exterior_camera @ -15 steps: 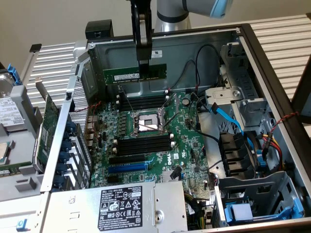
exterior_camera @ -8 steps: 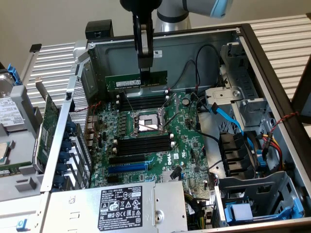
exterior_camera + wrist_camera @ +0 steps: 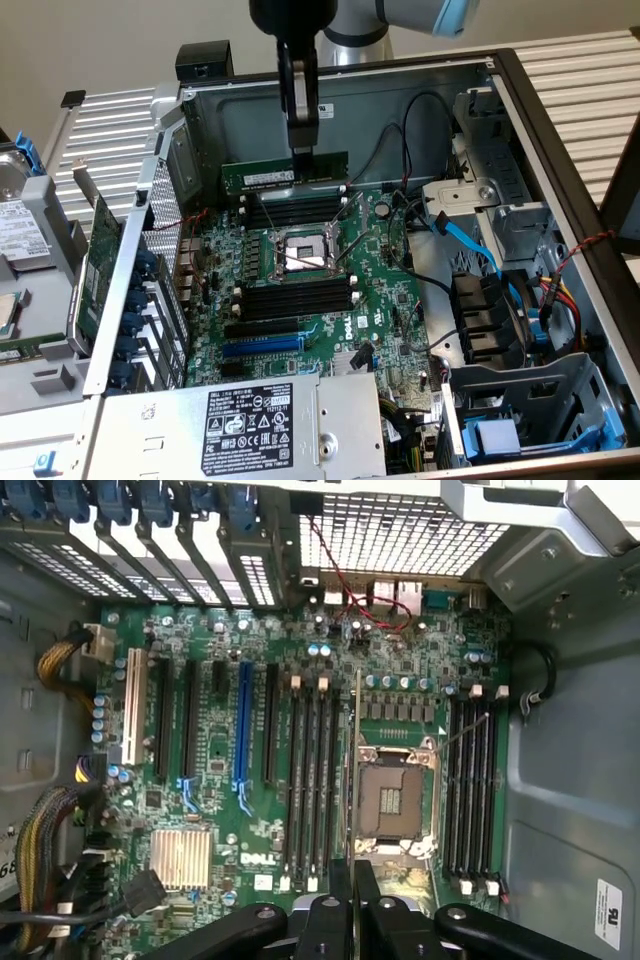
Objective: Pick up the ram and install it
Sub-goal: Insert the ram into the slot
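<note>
The black pincer (image 3: 302, 160) is pinched tight on the top edge of the ram (image 3: 258, 177), a long thin green stick. The ram hangs level inside the open grey metal computer case (image 3: 250, 105), over the long black memory slots (image 3: 295, 212) on the green board (image 3: 390, 300).

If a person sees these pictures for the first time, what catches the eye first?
First, the gripper hangs inside the open computer case, its jaws shut on the ram, a green stick held on edge over the motherboard. Next comes the bare processor socket in the middle of that board, between two banks of black memory slots.
</note>
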You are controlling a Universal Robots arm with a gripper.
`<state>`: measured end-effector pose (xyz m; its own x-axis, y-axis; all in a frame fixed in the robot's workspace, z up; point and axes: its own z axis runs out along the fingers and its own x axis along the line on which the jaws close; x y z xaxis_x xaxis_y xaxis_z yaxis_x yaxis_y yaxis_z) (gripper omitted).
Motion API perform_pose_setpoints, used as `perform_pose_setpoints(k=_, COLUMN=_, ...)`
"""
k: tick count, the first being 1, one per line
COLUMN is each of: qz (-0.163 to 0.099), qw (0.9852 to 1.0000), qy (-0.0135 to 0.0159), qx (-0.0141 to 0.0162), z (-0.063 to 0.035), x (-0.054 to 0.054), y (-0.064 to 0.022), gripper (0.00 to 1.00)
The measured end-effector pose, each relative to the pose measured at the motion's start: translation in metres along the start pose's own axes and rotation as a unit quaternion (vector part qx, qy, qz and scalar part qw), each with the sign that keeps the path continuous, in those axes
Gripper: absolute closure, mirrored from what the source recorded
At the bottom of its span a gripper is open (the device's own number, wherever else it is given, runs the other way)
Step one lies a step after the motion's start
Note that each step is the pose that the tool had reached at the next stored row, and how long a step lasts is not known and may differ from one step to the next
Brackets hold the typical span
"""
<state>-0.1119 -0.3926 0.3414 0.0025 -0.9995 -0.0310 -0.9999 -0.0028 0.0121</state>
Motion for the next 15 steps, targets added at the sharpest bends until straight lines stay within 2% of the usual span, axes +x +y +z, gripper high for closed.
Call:
perform_pose_setpoints(k=1, qz=0.000, qw=1.0000, qy=0.0000, qx=0.0010, z=0.0012, x=0.000, y=-0.0001, gripper=0.87)
perform_pose_setpoints(k=4, qz=0.002, qw=1.0000, qy=0.0000, qx=0.0015, z=0.0066, x=0.000, y=-0.0001, gripper=0.87)
perform_pose_setpoints(k=10, qz=0.004, qw=1.0000, qy=0.0000, qx=0.0017, z=0.0174, x=0.002, y=-0.0002, gripper=0.87)
perform_pose_setpoints(k=15, qz=0.005, qw=1.0000, qy=-0.0001, qx=0.0018, z=0.0241, x=0.007, y=-0.0003, gripper=0.87)
